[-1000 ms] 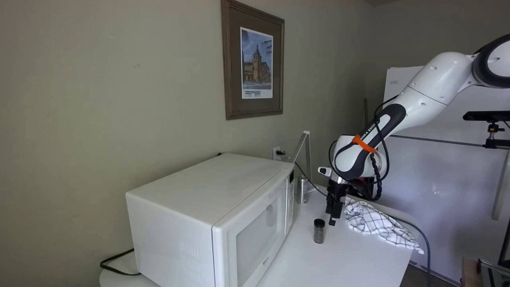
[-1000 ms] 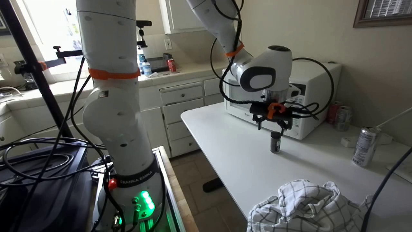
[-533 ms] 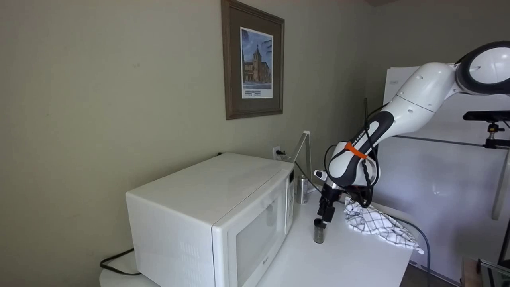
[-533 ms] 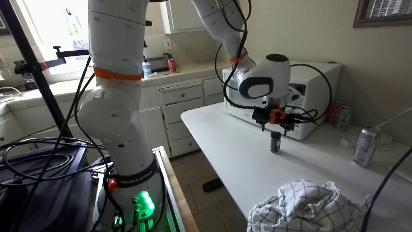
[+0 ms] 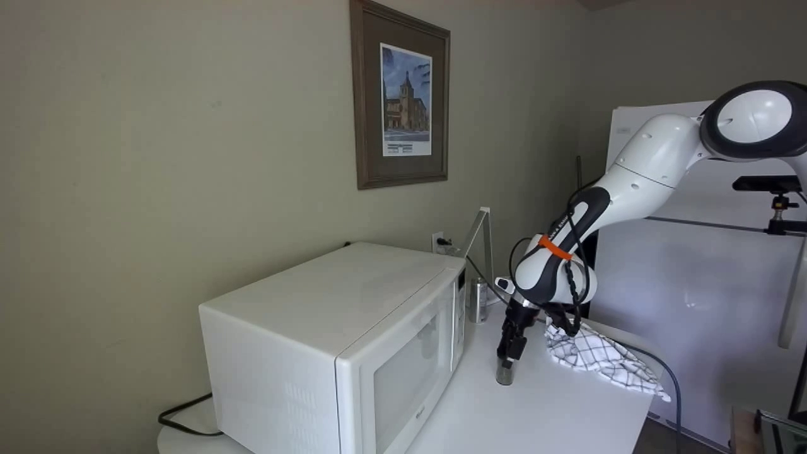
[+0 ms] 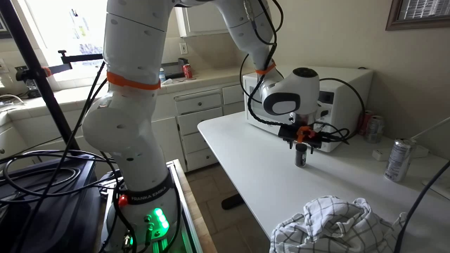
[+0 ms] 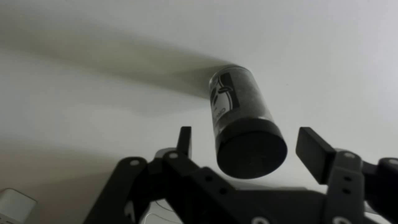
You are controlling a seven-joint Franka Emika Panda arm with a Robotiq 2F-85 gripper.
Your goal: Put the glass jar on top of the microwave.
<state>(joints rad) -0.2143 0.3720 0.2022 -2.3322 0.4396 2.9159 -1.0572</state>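
Observation:
The glass jar is a small grey cylinder with a black lid. It stands upright on the white table, in both exterior views [image 5: 504, 376] [image 6: 300, 159] and in the wrist view [image 7: 241, 99]. My gripper [image 5: 506, 359] points down over the jar. It is open, with a finger on either side of the lid, as the wrist view [image 7: 245, 149] shows. A gap shows between each finger and the lid. The white microwave [image 5: 328, 302] stands on the same table, and its flat top is bare. In an exterior view the arm partly hides the microwave [image 6: 351, 95].
A checked cloth [image 6: 334, 225] lies crumpled on the table. A tall metallic can [image 6: 400, 160] stands near the wall, with a white block [image 6: 383, 154] by it. A red can [image 6: 364, 122] and a silver can [image 6: 374, 129] stand beside the microwave. A cable [image 6: 420, 196] crosses the table.
My gripper has moved down and toward the jar, from above and beside it to around its lid. It has stayed open. The jar and microwave have not moved.

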